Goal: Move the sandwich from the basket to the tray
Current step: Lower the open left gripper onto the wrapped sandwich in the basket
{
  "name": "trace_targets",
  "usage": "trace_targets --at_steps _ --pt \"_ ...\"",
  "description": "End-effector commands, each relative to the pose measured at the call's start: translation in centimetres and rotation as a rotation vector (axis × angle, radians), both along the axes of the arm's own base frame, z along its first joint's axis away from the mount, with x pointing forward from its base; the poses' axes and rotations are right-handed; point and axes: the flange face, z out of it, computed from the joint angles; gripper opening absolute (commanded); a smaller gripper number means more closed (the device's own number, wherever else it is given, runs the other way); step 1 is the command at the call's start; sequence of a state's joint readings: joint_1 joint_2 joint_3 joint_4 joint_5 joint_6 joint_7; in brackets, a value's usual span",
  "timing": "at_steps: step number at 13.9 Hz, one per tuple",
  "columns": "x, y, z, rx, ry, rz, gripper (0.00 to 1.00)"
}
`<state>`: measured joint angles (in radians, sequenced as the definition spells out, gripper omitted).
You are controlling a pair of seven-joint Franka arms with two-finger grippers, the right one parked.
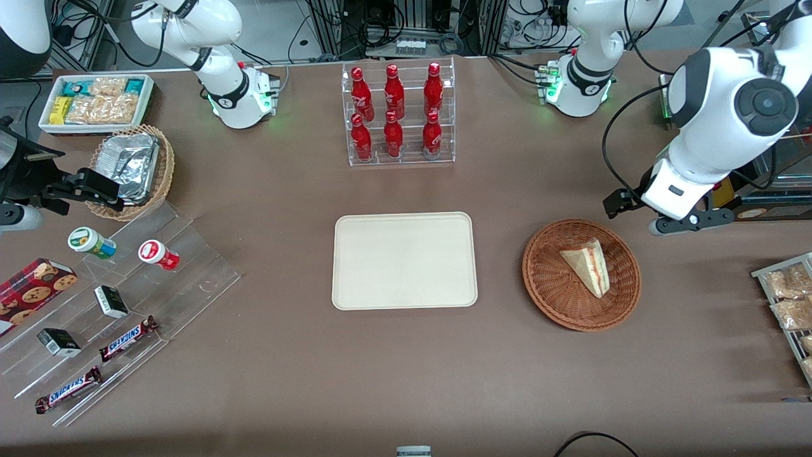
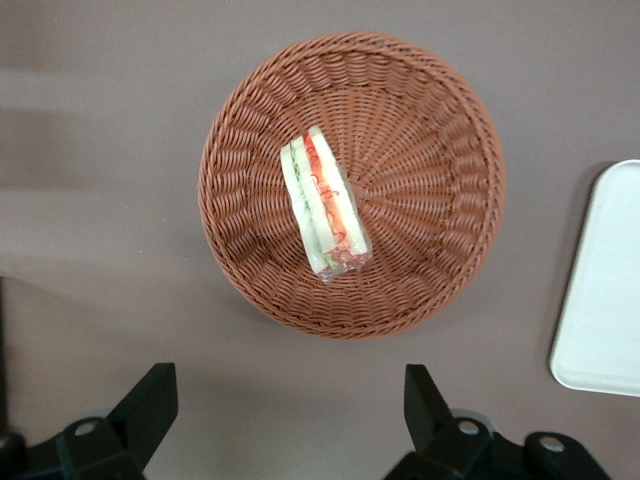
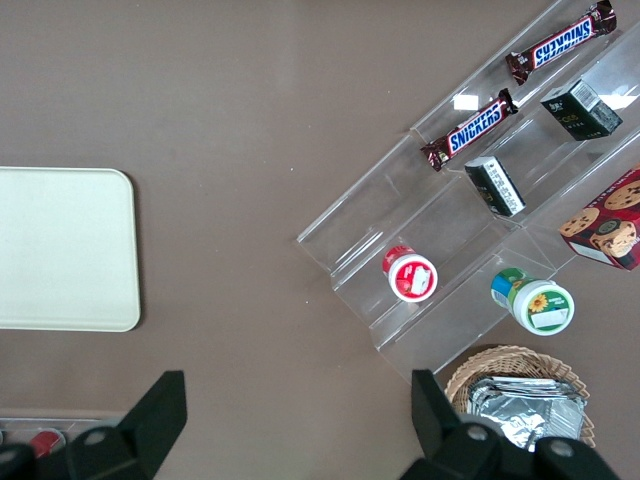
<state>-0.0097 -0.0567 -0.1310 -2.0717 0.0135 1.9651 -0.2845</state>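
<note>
The sandwich (image 1: pixel 588 265) (image 2: pixel 324 201), a pale bread wedge with red and green filling on its edge, lies in the round reddish-brown basket (image 1: pixel 550 289) (image 2: pixel 440 200). The cream tray (image 1: pixel 404 260) (image 2: pixel 603 280) lies flat and bare beside the basket, toward the parked arm's end. My gripper (image 1: pixel 688 223) (image 2: pixel 290 410) hangs above the table, farther from the front camera than the basket and clear of its rim. It is open, with only bare table between its fingers.
A clear rack of red bottles (image 1: pixel 398 114) stands farther from the front camera than the tray. A wire rack of snack packets (image 1: pixel 788 298) sits at the working arm's end. Stepped acrylic shelves (image 1: pixel 114 304) with snacks and a foil-filled tan basket (image 1: pixel 132 168) lie toward the parked arm's end.
</note>
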Motion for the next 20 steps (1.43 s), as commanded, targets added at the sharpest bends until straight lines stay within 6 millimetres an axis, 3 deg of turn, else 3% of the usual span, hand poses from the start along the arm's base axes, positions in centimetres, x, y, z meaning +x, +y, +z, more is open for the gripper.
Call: trace_targets --at_steps 1,4,20 --pt "-1.1 0.3 -1.6 0.009 -0.039 0.066 1.0" --pt "-1.1 0.2 -4.5 0.005 -0.058 0.141 1.0" --pt "0.8 -0.7 -10.9 -0.012 -0.05 0.17 1.0"
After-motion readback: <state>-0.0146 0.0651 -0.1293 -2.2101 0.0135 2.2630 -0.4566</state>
